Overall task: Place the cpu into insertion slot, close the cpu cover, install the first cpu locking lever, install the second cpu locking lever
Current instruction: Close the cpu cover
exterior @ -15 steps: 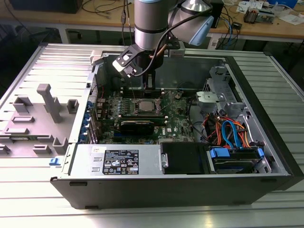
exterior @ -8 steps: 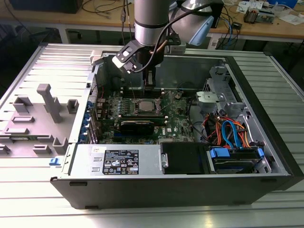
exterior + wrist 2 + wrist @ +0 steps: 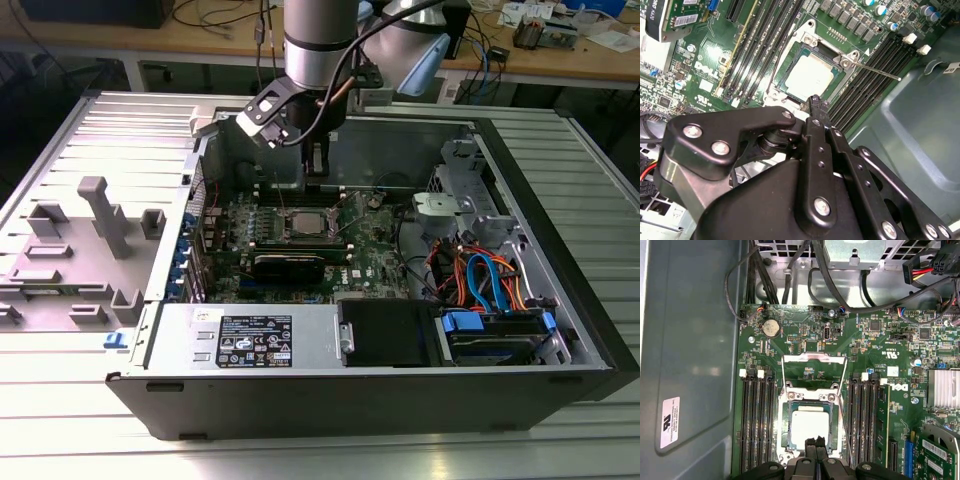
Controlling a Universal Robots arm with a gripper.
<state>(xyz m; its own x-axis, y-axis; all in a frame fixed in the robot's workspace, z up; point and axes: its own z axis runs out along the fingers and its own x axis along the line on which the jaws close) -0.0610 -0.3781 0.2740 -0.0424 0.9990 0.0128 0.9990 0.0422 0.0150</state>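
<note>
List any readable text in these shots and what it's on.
Sticker on the case wall: print too small to read.
Label on the silver box: too small to read.
White logo on the motherboard: a brand mark, not quoted.
Other board markings: too small to read.

A ribbed silver metal table (image 3: 60, 420) takes up the foreground, its slats catching soft, even light, with a brighter sheen along the near edge. Behind the table runs a long wooden workbench (image 3: 90, 42) on pale legs (image 3: 131, 72), its top strewn with cables (image 3: 490, 45) and small electronic parts. Beyond the table's far edge, the space under that bench is dark. On the table, toward the exterior view's left, lies a grey moulded holder (image 3: 80, 250).
</note>
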